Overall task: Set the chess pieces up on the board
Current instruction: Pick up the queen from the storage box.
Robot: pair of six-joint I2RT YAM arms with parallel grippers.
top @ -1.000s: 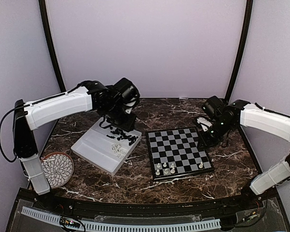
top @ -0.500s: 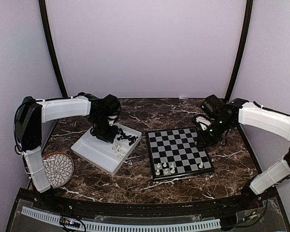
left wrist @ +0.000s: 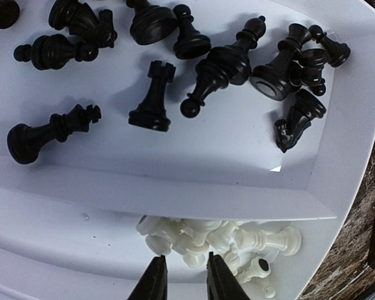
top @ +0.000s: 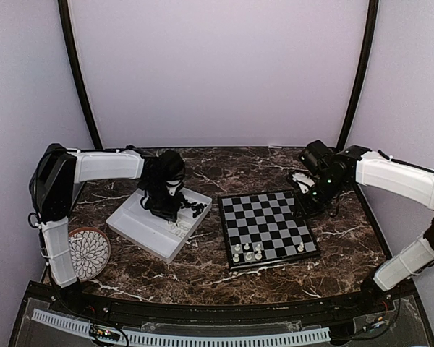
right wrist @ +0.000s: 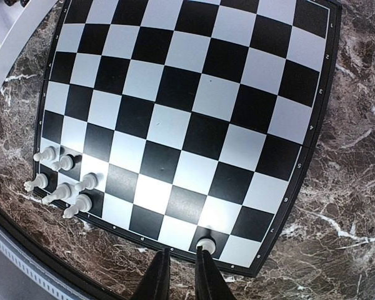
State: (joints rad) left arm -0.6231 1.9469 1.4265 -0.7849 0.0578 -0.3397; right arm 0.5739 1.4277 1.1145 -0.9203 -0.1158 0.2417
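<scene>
As white men seem wanted next, the left pincer is held over the white heap in the tray left of the board, slightly parted and empty. The right pincer is held off the board's right edge, barely parted and empty, so room is left. Seven white chess pieces are counted on the board's near rows, none black; the tray's black ones are tangled beyond counting

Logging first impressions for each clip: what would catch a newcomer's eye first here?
The white tray left of the board stands out: black chess pieces scattered in one compartment, white chess pieces heaped in the next, with the left gripper at that heap. The board is almost bare, only a few white pieces along its near edge.
</scene>
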